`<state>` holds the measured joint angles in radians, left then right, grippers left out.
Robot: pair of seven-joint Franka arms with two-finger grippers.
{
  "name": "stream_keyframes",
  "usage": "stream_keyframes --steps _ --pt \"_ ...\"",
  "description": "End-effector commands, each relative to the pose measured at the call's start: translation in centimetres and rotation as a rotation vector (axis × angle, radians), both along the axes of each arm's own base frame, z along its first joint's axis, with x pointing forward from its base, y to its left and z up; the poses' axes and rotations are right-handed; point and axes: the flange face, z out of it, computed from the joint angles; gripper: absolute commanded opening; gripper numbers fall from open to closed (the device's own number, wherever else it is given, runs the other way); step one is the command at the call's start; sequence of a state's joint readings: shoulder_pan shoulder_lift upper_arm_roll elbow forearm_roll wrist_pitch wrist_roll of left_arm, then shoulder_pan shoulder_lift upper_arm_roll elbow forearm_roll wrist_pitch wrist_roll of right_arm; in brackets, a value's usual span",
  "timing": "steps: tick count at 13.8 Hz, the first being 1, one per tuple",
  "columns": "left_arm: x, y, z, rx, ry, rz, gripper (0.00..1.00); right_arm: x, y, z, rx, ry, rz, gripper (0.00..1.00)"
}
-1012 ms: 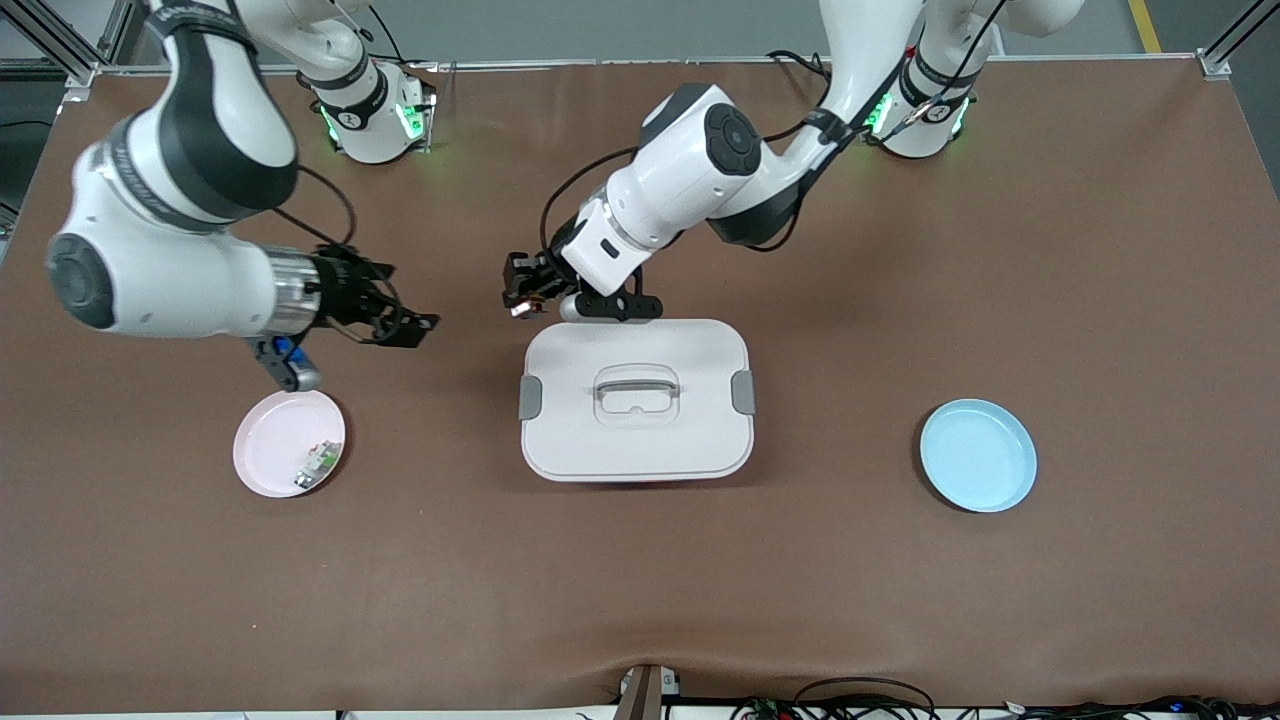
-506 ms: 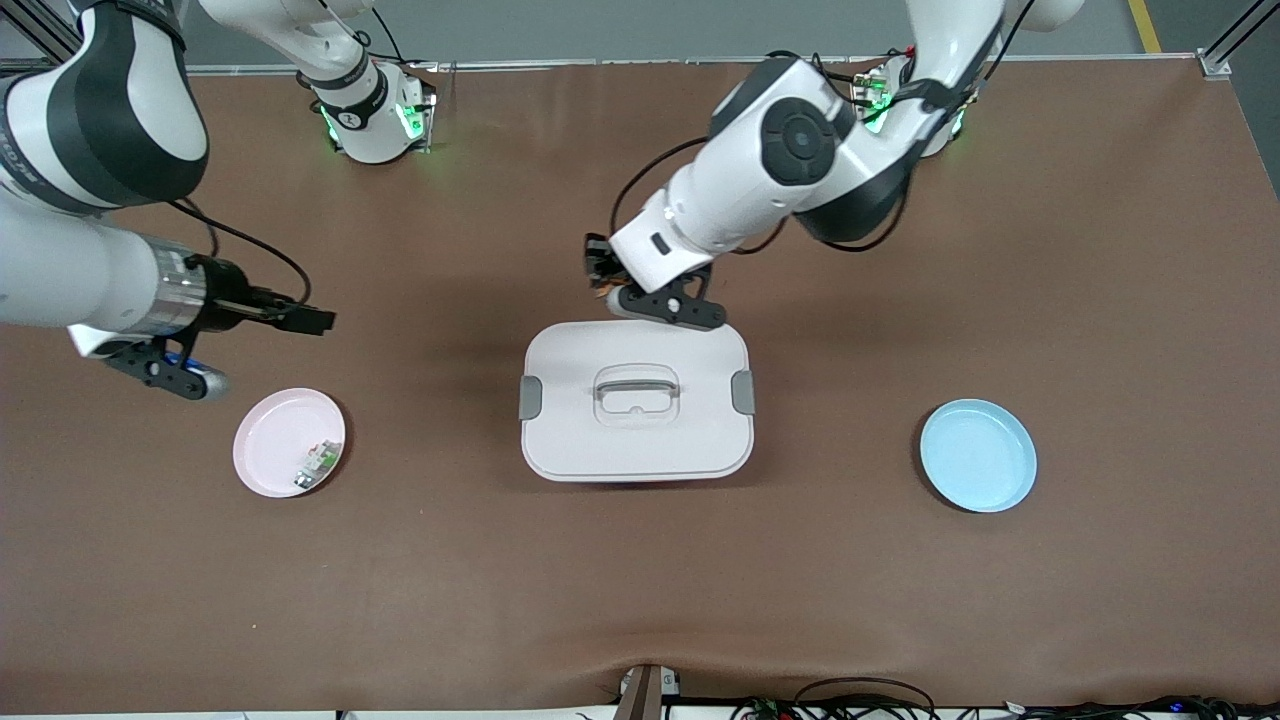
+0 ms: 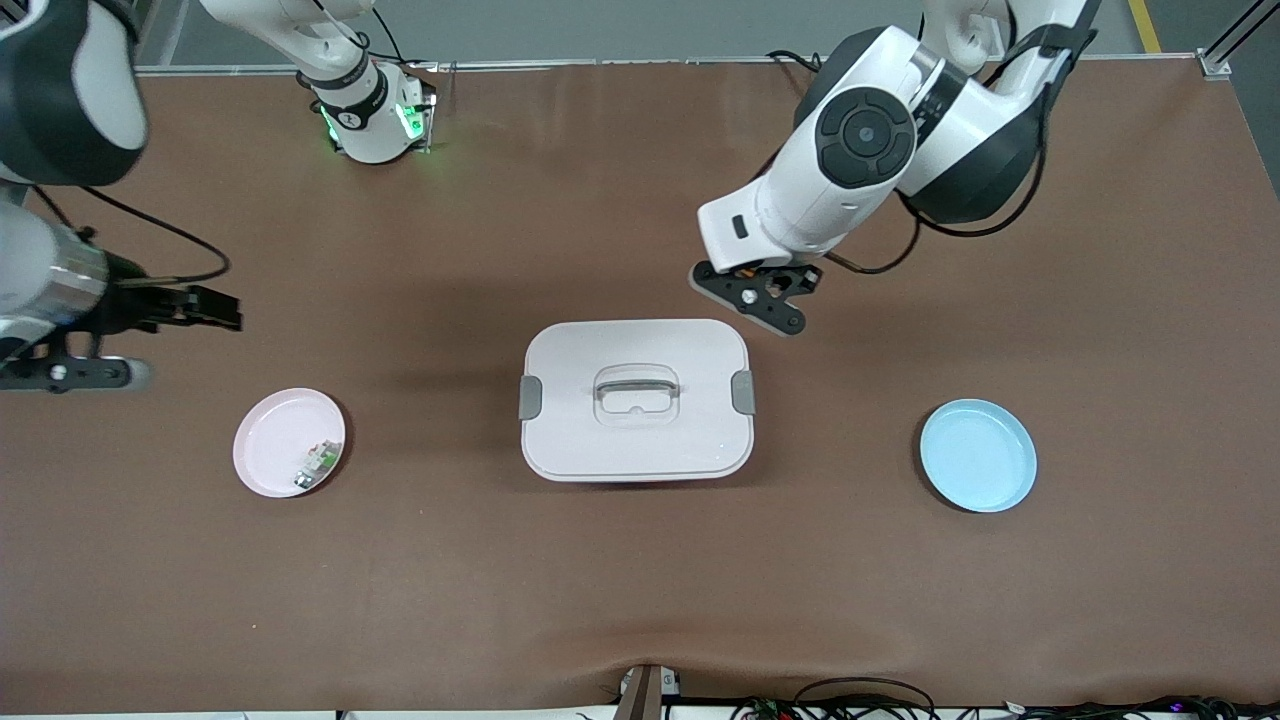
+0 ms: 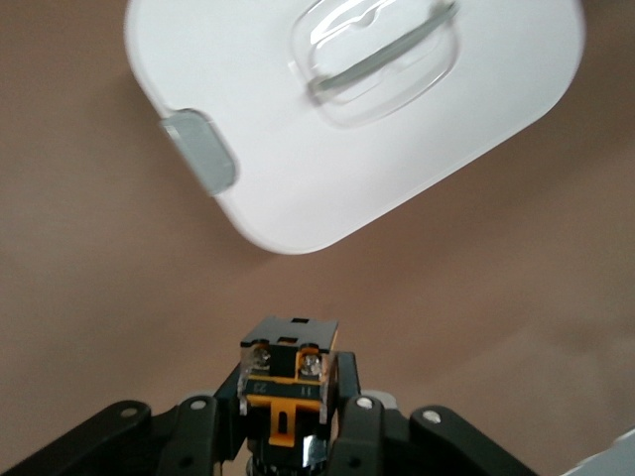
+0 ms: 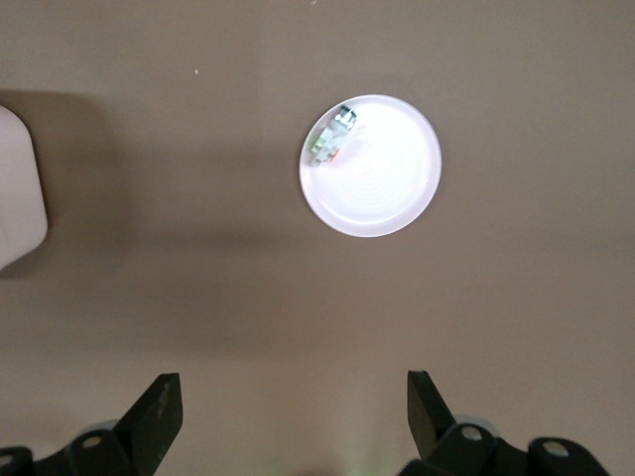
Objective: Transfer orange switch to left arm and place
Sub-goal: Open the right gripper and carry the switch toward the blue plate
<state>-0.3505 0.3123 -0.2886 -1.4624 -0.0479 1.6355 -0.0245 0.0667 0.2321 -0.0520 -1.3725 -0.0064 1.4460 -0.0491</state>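
Front view: brown counter (image 3: 640, 600) with the white box (image 3: 636, 400) at its middle, lid on, grey clips at both ends, grey handle recessed in the top. Pink plate (image 3: 289, 442) lies toward the right arm's end, about level with the box; a small green-and-white part (image 3: 315, 466) sits on it by the rim. Blue plate (image 3: 978, 455) lies toward the left arm's end, nothing on it. Left arm (image 3: 880, 140) reaches from its base, wrist up over bare counter just beside the box's corner on the base side; its fingers are hidden under the wrist in this view. Left wrist view shows the left claw (image 4: 288, 436) clamped on the switch (image 4: 288, 382), black body with an orange middle and two screw terminals facing the camera, fingers (image 4: 352, 436) pressed to either side. Switch is held in the air over bare counter, box edge and one clip just ahead of it. Right arm (image 3: 60, 200) is at the counter's edge at its own end, right claw (image 3: 215, 307) over bare counter, farther from the camera than the pink plate. Right wrist view: both fingers (image 5: 154, 416) stand wide apart with nothing between them; pink plate and its part below.
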Motion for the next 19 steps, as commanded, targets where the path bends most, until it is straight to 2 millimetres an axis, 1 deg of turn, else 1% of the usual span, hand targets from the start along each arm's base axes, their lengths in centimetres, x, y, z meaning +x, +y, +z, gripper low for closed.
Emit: stream_keyframes --steps 1,3,6,8,9,11,13,15,16,18,19 --pt "0.9 4.0 0.9 0.084 -0.036 -0.226 0.00 -1.4 -4.3 3.9 -0.003 -0.067 0.034 1.00" --pt "2.5 7.2 1.1 0.124 -0.055 -0.381 0.00 -1.7 -5.6 4.1 -0.008 -0.060 -0.014 1.00" --pt "5.7 13.4 0.9 0.132 -0.063 -0.540 0.00 -1.9 -6.0 4.0 -0.028 -0.052 -0.157 1.00" --pt "7.7 17.6 -0.1 0.106 -0.082 -0.671 0.00 -1.9 -5.9 4.0 -0.032 -0.052 -0.158 1.00" --pt "8.4 19.7 -0.9 0.095 -0.088 -0.723 0.00 -1.7 -5.8 3.8 -0.039 -0.049 -0.150 1.00" --pt "9.4 23.2 -2.7 0.079 -0.106 -0.796 0.00 -1.6 -5.9 3.8 -0.049 -0.056 -0.142 1.00" --pt "9.8 26.6 -4.6 0.074 -0.135 -0.851 0.00 -1.6 -6.0 3.8 -0.062 -0.055 -0.136 1.00" --pt "9.3 29.2 -7.0 0.076 -0.175 -0.904 0.00 -1.8 -6.1 4.0 -0.073 -0.051 -0.150 1.00" --pt "8.8 30.1 -8.1 0.080 -0.188 -0.912 0.00 -1.9 -6.4 4.1 -0.072 -0.053 -0.145 1.00" --pt "7.8 31.1 -10.3 0.085 -0.222 -0.940 0.00 -2.0 -6.5 4.2 -0.048 -0.056 -0.149 1.00" --pt "7.5 31.8 -11.2 0.085 -0.233 -0.946 0.00 -2.0 -7.0 4.2 -0.039 -0.054 -0.156 1.00"
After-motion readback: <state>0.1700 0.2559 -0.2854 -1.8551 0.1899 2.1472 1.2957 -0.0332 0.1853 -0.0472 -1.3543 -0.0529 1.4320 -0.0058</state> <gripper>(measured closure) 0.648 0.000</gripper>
